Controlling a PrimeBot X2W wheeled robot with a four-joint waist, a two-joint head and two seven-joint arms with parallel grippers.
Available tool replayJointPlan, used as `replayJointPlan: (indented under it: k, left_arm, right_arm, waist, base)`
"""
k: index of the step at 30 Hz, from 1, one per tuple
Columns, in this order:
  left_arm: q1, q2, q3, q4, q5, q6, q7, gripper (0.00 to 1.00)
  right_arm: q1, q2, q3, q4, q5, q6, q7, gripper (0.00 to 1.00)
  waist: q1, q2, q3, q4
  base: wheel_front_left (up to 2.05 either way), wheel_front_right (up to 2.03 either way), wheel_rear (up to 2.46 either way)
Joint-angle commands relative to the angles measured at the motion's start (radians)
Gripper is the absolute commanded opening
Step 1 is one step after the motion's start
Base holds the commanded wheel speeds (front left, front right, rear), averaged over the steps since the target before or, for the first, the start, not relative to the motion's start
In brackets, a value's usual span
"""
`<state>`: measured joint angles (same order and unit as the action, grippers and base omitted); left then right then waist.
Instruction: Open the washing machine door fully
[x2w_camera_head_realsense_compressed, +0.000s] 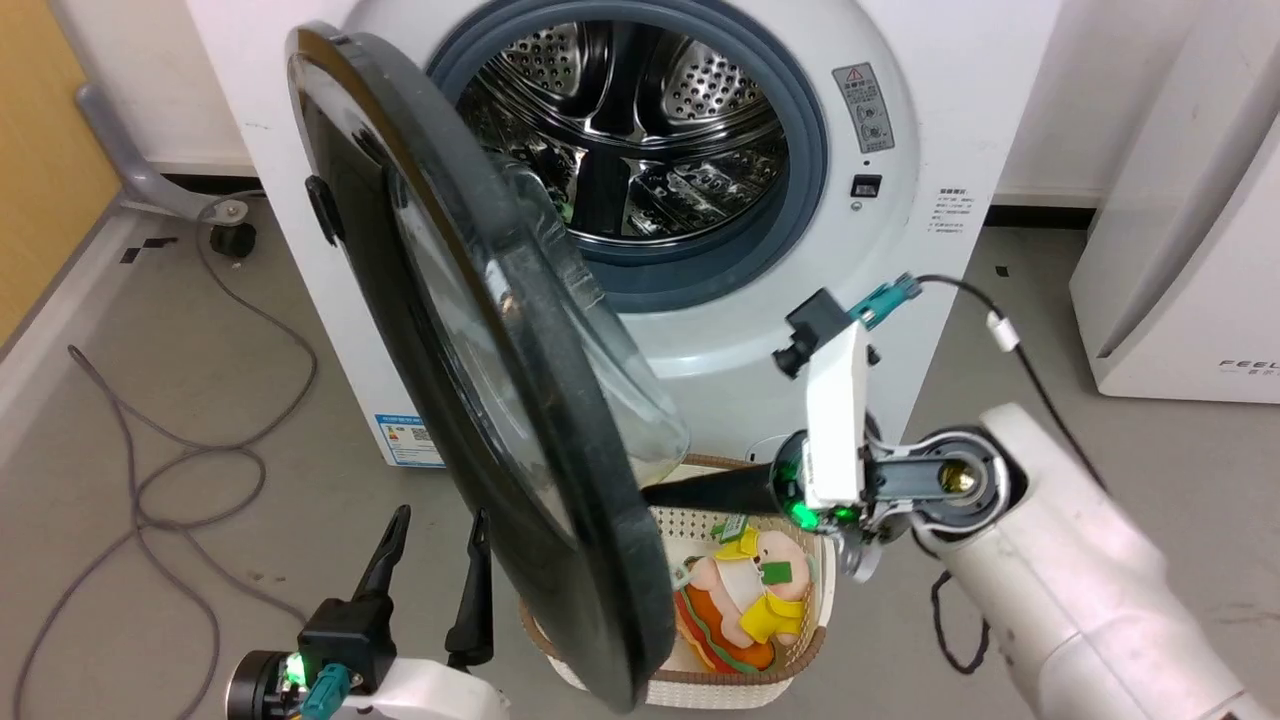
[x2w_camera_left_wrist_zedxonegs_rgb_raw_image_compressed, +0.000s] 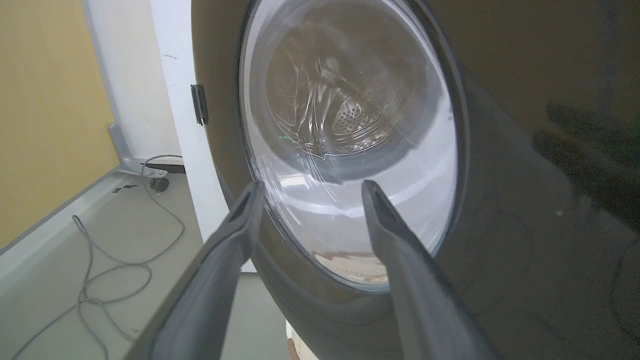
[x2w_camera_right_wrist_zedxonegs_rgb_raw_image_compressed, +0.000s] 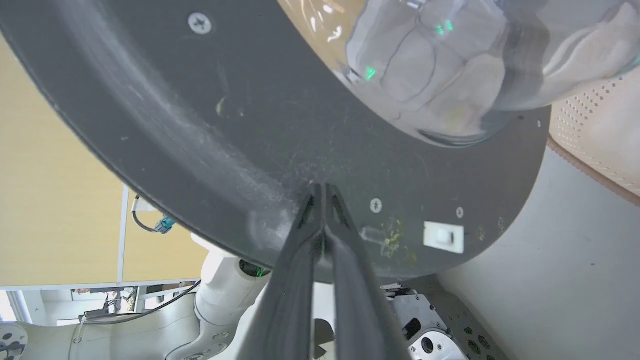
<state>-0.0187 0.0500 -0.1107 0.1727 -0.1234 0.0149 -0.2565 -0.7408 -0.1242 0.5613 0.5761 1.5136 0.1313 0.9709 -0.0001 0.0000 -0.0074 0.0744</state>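
Black, glossy washing machine door (x2w_camera_head_realsense_compressed: 480, 330) stands open, angled away from the white washing machine (x2w_camera_head_realsense_compressed: 900, 250). It is hinged at the machine's left side, and its free edge reaches out in front of the machine, over a woven basket (x2w_camera_head_realsense_compressed: 700, 690). The door's clear glass bowl bulges back toward the machine. The steel drum (x2w_camera_head_realsense_compressed: 640, 130) and the grey rubber ring (x2w_camera_head_realsense_compressed: 800, 150) around it are fully exposed. Right claw (x2w_camera_head_realsense_compressed: 650, 490): fingers pressed together with no gap and nothing between them. They lie level in front of the machine's lower panel, and the tips touch the matt inner rim of the door below the glass bowl; the right wrist view shows this contact (x2w_camera_right_wrist_zedxonegs_rgb_raw_image_compressed: 322, 186). Left claw (x2w_camera_head_realsense_compressed: 441, 514): fingers spread wide, nothing held, on the outer side of the door, farther out from the machine. In the left wrist view (x2w_camera_left_wrist_zedxonegs_rgb_raw_image_compressed: 314, 184) its fingers point at the door's glass; contact cannot be judged. The basket sits on the floor just in front of the machine and holds a plush toy (x2w_camera_head_realsense_compressed: 745, 590). A grey cable (x2w_camera_head_realsense_compressed: 200, 470) lies looped on the floor to the left of the machine. A white appliance (x2w_camera_head_realsense_compressed: 1180, 250) stands to the right of the machine.
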Motion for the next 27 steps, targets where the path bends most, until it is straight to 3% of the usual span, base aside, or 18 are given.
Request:
replayJointPlan:
  k: [1,7,9,10,11,12,21,27]
  left_arm:
    - [0.016,0.004,0.004,0.004,0.002,0.001,-0.005,1.0]
    - [0.013,0.003,0.006,0.009,0.002,0.0,-0.005,1.0]
    - [0.014,0.003,0.006,0.01,0.002,0.001,-0.005,1.0]
    - [0.014,0.003,0.006,0.01,0.001,0.001,-0.005,1.0]
    - [0.014,0.003,0.006,0.01,0.001,0.001,-0.005,1.0]
    - [0.014,0.003,0.006,0.011,0.0,0.001,-0.005,1.0]
    - [0.031,0.003,0.022,0.011,-0.009,0.005,-0.005,1.0]
    - [0.039,0.008,0.032,0.017,-0.009,0.002,-0.005,1.0]
  right_arm:
    - [0.024,0.013,0.007,-0.01,0.007,-0.001,0.004,0.0]
    - [0.061,0.032,0.017,-0.061,0.011,-0.001,-0.012,0.0]
    - [0.075,0.033,0.003,-0.082,-0.002,-0.001,-0.062,0.0]
    - [0.084,0.032,-0.007,-0.089,-0.01,-0.001,-0.095,0.07]
    - [0.096,0.027,-0.018,-0.098,-0.023,-0.001,-0.132,0.43]
    - [0.11,0.021,-0.032,-0.109,-0.04,-0.001,-0.18,1.0]
    - [0.322,-0.033,-0.18,-0.154,-0.138,-0.001,-0.576,1.0]
    - [0.485,-0.085,-0.276,-0.139,-0.296,-0.001,-0.867,1.0]
  waist:
    - [0.0001,0.0,0.0,-0.001]
    - [0.0001,0.0,0.0,-0.002]
    - [0.0001,0.0,0.0,-0.003]
    - [0.0001,0.0,0.0,-0.003]
    - [0.0001,0.0,-0.001,-0.003]
    - [0.0001,0.0,-0.002,-0.003]
    - [0.0001,0.0,-0.011,-0.028]
    - [0.0001,0.0,-0.016,-0.044]
  base:
    - [0.0,0.0,0.0]
    - [0.0,0.0,0.0]
    - [0.0,0.0,0.0]
    - [0.0,0.0,0.0]
    - [0.0,0.0,0.0]
    - [0.0,0.0,0.0]
    - [0.0,0.0,0.0]
    - [0.0,0.0,0.0]
